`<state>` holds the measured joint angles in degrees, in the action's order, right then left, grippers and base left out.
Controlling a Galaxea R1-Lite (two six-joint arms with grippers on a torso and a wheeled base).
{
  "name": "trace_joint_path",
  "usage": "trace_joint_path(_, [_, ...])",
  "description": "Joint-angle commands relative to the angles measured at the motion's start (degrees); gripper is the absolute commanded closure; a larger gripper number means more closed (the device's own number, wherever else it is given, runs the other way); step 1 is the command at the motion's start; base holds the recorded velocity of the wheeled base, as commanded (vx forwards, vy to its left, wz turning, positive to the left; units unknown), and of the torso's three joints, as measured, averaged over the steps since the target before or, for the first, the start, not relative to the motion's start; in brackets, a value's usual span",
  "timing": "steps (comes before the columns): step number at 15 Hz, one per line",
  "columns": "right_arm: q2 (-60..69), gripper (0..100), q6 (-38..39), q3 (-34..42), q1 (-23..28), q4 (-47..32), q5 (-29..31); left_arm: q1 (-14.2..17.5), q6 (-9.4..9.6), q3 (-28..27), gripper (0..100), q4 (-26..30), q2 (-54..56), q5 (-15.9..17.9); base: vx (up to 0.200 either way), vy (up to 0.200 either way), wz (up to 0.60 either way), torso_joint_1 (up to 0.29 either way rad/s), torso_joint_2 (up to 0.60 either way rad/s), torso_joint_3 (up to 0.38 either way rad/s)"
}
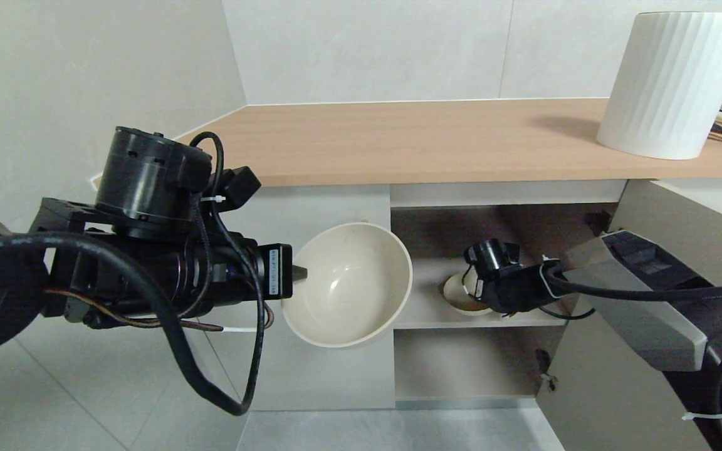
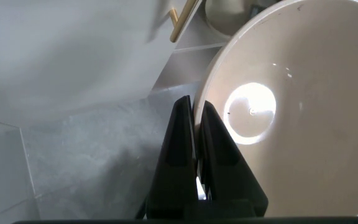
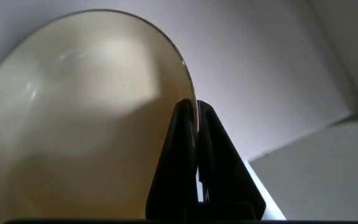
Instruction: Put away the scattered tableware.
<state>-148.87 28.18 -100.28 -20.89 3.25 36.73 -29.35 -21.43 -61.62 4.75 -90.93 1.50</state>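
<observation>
Pale tiled walls (image 1: 367, 50) and floor (image 1: 85, 388) surround a wooden countertop (image 1: 423, 141) above an open cabinet (image 1: 461, 363).

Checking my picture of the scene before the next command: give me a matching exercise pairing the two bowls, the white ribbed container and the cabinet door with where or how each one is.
Things:
1. large cream bowl
2. small bowl
3. white ribbed container
4. cabinet door

Places or states:
A. standing on the wooden countertop
B. swung open on the robot's right
C. inside the cabinet, gripped by the right tool
D. in the air in front of the cabinet, gripped at its rim by the left tool

Pairs: 1-D, 2-C, 3-A, 4-B.
</observation>
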Motion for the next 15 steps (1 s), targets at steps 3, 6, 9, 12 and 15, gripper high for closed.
trace_joint_path(3, [-1.95,100,0.03,-3.34,0.15,0.08,0.36,0.0,-0.01,0.01,100,-0.1,-0.13,-0.01,0.0,0.0,0.0,0.0,0.0,0.0])
trace_joint_path(6, [-2.74,0,0.12,-5.54,0.15,0.08,1.24,0.0,-0.01,0.01,100,-0.1,-0.3,-0.01,0.0,0.0,0.0,0.0,0.0,0.0])
trace_joint_path(9, [-0.72,0,2.58,-5.1,0.24,-0.18,1.33,0.0,-0.01,0.01,100,-0.1,-0.56,0.08,0.0,0.0,0.0,0.0,0.0,0.0])
trace_joint_path(12, [13.7,0,5.57,9.4,-1.87,-2.11,-3.6,-0.7,0.34,0.28,100,-0.01,-2.41,0.08,0.0,0.0,0.0,0.0,0.0,0.0])
trace_joint_path(15, [32.15,0,4.77,24.43,-5.56,-2.2,-13.62,-3.69,4.38,1.86,100,-0.01,-4.34,-0.18,0.0,0.0,0.0,0.0,0.0,0.0])
